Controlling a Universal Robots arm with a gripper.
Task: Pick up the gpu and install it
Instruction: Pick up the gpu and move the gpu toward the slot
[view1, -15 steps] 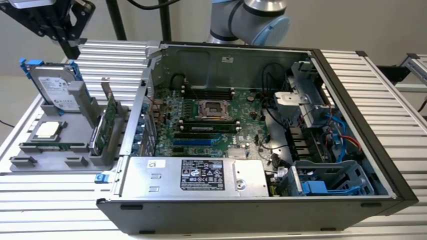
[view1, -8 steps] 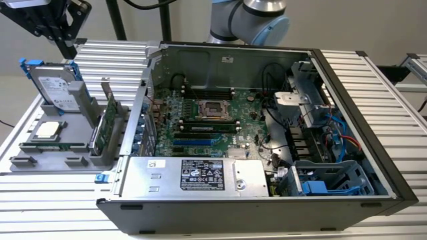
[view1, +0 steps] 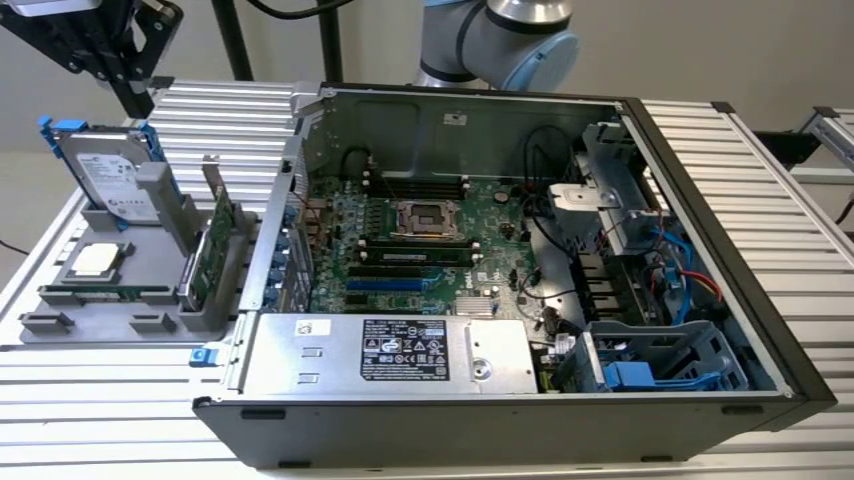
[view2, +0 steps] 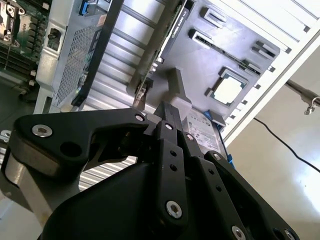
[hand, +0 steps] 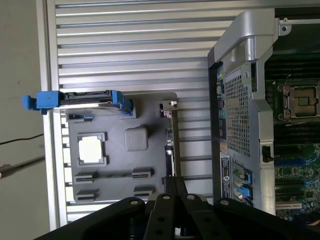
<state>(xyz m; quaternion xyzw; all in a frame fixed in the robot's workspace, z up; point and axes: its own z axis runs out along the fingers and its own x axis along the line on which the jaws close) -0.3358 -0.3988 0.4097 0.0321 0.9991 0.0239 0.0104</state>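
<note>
Standing in the holder: one gpu (view1: 218, 250), on edge in a slot of the grey holder (view1: 67, 325), green board upright and silver bracket at its far end.
Other parts on the holder: one hard drive (view1: 114, 175) with a blue frame, upright; one processor chip (view1: 94, 260), lying flat; one memory stick (view1: 107, 293), lying low along the front edge.
Case: one open computer case (view1: 507, 430) just beside the holder, on the exterior view's right, with its motherboard (view1: 427, 250) exposed and one power supply (view1: 387, 350) along the near wall.
Table: one ribbed metal table (view1: 134, 400) bears the holder and the case.
Gripper: one black gripper (view1: 134, 95) hangs high over the holder, at the exterior view's upper left, above the hard drive.
Fingers: drawn together with no visible gap, and nothing is between them.
Gpu and fingers: well apart, with the card below the fingertips and untouched. In the first wrist view the gripper (hand: 173, 181) sits in line with the thin top edge of the gpu (hand: 170, 145), which is seen edge-on between the holder's flat bed and the case wall.
Slot in the case: no card is seated on the motherboard.
</note>
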